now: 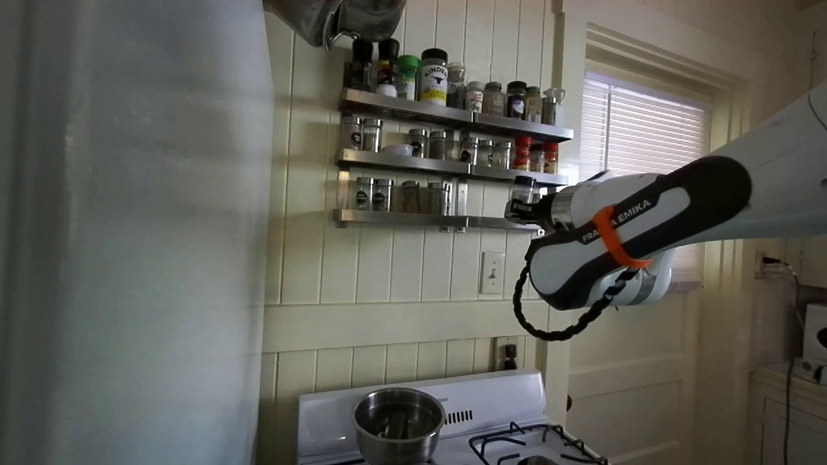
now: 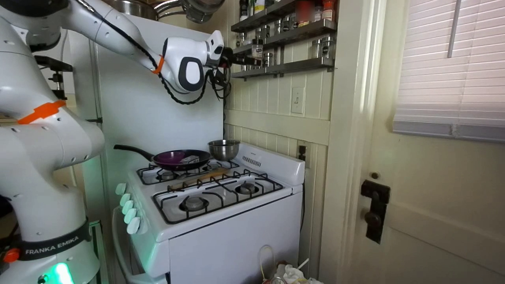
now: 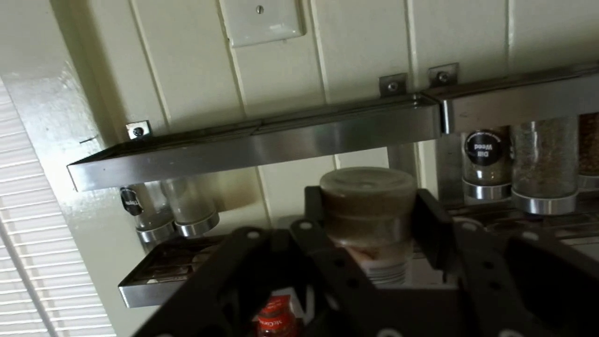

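Observation:
A clear spice jar (image 3: 369,187) with brownish contents and a barcode label sits between the black fingers of my gripper (image 3: 372,210), pads against both sides. The wrist view is upside down, so the jar's base faces its top. In an exterior view the jar (image 1: 524,186) shows a dark lid and stands upright in the gripper (image 1: 522,210), in front of the right part of the bottom steel shelf (image 1: 400,219). The jar (image 2: 257,49) and gripper (image 2: 250,60) appear before the racks in the other picture too. Whether the jar touches the shelf I cannot tell.
Several jars (image 1: 384,194) line the bottom shelf's left part; the middle shelf (image 1: 404,161) and top shelf (image 1: 407,105) hold more. Below are a light switch (image 1: 492,272), a stove (image 2: 232,221), a steel bowl (image 2: 224,150) and a pan (image 2: 181,165). A fridge (image 2: 158,114) stands beside.

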Robot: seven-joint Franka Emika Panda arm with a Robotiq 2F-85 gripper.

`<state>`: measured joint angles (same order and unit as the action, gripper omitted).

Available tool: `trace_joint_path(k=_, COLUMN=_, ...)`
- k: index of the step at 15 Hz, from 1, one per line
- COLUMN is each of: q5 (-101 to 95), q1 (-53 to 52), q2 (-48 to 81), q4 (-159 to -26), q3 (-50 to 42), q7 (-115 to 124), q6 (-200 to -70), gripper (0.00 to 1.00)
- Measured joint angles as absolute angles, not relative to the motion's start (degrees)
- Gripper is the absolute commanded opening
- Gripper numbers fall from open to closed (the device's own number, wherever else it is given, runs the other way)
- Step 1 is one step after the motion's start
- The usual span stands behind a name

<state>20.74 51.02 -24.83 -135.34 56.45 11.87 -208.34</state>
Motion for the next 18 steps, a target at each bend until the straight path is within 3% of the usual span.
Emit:
trace_joint_path(k=11, q5=20.8, q1=48.2, q2=-20.4, q4=-130.9, q3=54.2, q7=12.6, q6=-202.8, gripper=0.25)
trace_joint_path(k=18, q5=17.1, q1=36.3, q2=-12.6, q4=-125.0, q3=45.4, q7=15.6, q6=-200.2, gripper=0.25)
